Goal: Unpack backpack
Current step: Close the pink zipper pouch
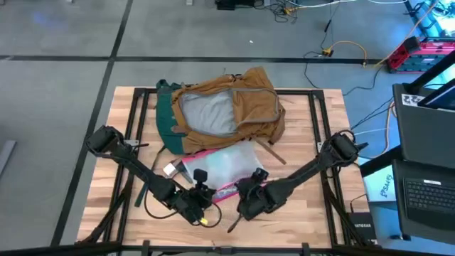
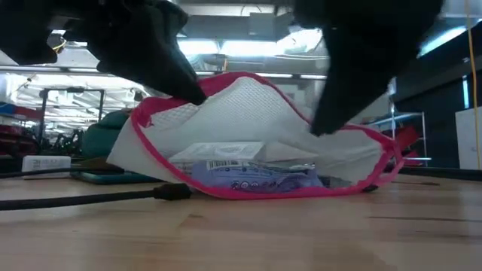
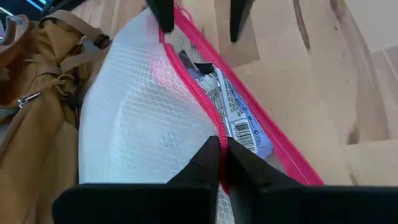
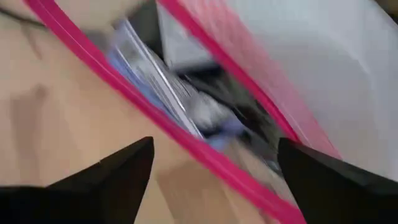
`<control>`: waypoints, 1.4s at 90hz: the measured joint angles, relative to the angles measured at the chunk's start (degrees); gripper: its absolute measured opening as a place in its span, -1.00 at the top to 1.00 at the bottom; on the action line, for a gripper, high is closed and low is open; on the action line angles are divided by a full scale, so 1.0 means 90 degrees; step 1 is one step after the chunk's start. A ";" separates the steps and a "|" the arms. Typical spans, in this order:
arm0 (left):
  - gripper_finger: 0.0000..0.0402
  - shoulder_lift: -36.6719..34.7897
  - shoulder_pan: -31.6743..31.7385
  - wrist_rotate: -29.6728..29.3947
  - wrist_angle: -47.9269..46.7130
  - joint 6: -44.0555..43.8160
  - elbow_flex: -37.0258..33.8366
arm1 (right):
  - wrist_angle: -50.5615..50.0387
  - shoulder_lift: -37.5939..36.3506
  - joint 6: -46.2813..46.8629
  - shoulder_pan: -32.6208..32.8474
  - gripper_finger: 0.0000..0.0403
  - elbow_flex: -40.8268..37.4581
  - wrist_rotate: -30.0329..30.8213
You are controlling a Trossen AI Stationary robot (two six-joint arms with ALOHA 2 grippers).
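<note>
The left gripper (image 3: 219, 155) had its two fingers pressed together on the pink zipper edge of the clear mesh pouch (image 3: 137, 118), pinching that edge at the near end of the pouch; in the low view the same gripper (image 2: 197, 96) met the raised pink rim at its upper left. The right gripper (image 4: 214, 163) stood with its fingers spread wide apart, one finger on each side of the pouch's open pink-edged mouth, and gripped nothing; in the high view it (image 1: 250, 190) sat just beside the left gripper (image 1: 200, 190), both at the pouch's front edge. Between the two grippers the pouch (image 2: 256, 143) stood partly lifted, its mouth held up and its base resting on the wooden table (image 2: 241, 233). Inside it lay a blue-printed packet with a barcode (image 3: 239, 118) and a pale flat box (image 2: 218, 153); the packet's text was too small to read. Beyond the pouch, on the far side from both grippers, the backpack (image 1: 227, 107) lay flat on the table, touching the pouch's far edge, its tan-brown flap folded open to expose the grey lining (image 1: 210, 112), with the dark green panel (image 1: 167, 117) toward the left arm's side. A loose tan strap (image 1: 272, 151) trailed from the backpack toward the right arm.
</note>
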 joint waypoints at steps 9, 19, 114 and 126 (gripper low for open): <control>1.00 0.0000 0.0002 -0.0017 -0.0009 0.0000 0.0000 | -0.0626 0.0000 0.0440 0.0167 -0.52 0.0000 0.0111; 1.00 0.0000 0.0005 -0.0024 -0.0029 0.0000 0.0000 | -0.1455 0.0000 0.1072 0.0221 -0.44 0.0000 0.0219; 1.00 0.0000 0.0007 -0.0047 -0.0311 -0.0198 -0.0005 | -0.2693 0.0102 0.3291 0.0923 -0.20 -0.0010 0.0536; 1.00 0.0000 0.0007 -0.0046 -0.0312 -0.0197 -0.0005 | -0.2696 0.0101 0.3299 0.0834 -0.20 -0.0010 0.0548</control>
